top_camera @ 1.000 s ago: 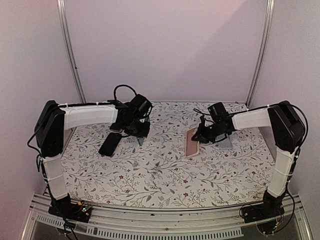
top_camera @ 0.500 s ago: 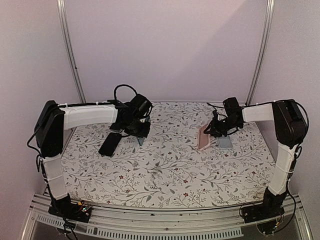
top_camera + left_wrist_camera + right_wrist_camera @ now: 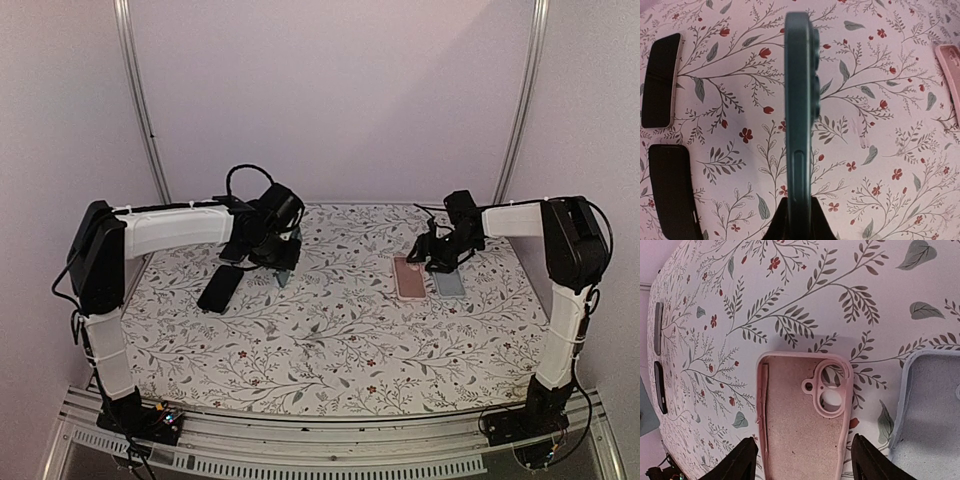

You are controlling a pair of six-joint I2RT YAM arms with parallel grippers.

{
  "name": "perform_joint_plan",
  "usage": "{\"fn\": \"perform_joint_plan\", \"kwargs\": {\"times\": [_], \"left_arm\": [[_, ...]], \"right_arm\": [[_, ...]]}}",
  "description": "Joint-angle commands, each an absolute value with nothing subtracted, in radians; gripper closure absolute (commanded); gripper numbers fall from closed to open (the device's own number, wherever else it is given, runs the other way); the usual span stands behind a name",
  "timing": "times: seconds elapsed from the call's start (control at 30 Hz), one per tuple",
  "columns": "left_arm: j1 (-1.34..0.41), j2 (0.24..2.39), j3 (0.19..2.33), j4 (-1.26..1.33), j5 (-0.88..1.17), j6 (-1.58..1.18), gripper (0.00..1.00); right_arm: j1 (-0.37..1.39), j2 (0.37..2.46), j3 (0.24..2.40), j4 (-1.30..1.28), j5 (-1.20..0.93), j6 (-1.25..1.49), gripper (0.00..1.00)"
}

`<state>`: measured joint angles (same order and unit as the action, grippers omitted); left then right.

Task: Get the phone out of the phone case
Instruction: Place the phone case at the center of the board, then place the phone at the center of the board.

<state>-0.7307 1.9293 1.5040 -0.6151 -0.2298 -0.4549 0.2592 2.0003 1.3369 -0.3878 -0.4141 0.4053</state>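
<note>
My left gripper (image 3: 799,215) is shut on the lower end of a teal phone case (image 3: 800,100), held edge-on above the table; whether a phone sits inside it does not show. From above, that case (image 3: 283,272) hangs below the left gripper (image 3: 272,245) at the back left. An empty pink case (image 3: 800,425) lies flat, hollow side up, camera cutouts showing. My right gripper (image 3: 802,460) is open, one dark finger (image 3: 740,460) standing off each long side of it. In the top view the pink case (image 3: 408,277) rests under the right gripper (image 3: 440,256).
An empty light blue case (image 3: 930,415) lies just right of the pink one, also seen from above (image 3: 449,283). Two black phones (image 3: 660,80) (image 3: 670,195) lie face up at the left, a dark strip (image 3: 220,288) in the top view. Floral cloth (image 3: 330,340) covers the table.
My right gripper carried the pink case right and back, laid it flat beside the light blue case and opened off it. The left arm has stayed in place with the teal case.
</note>
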Motion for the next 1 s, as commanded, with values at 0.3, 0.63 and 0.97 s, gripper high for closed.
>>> {"fn": "perform_joint_plan", "kwargs": {"times": [0.3, 0.63, 0.97], "left_arm": [[-0.669, 2.009, 1.697, -0.668, -0.326, -0.358, 1.00], [-0.621, 2.199, 1.936, -0.802, -0.479, -0.262, 1.00], [-0.601, 2.461, 2.274, -0.962, -0.628, -0.178, 1.00]], "right_arm": [[0.276, 1.782, 1.266, -0.366, -0.267, 0.408, 0.17], [0.334, 1.486, 1.082, -0.223, -0.324, 0.455, 0.09], [0.389, 1.219, 0.976, -0.111, -0.372, 0.478, 0.02]]}}
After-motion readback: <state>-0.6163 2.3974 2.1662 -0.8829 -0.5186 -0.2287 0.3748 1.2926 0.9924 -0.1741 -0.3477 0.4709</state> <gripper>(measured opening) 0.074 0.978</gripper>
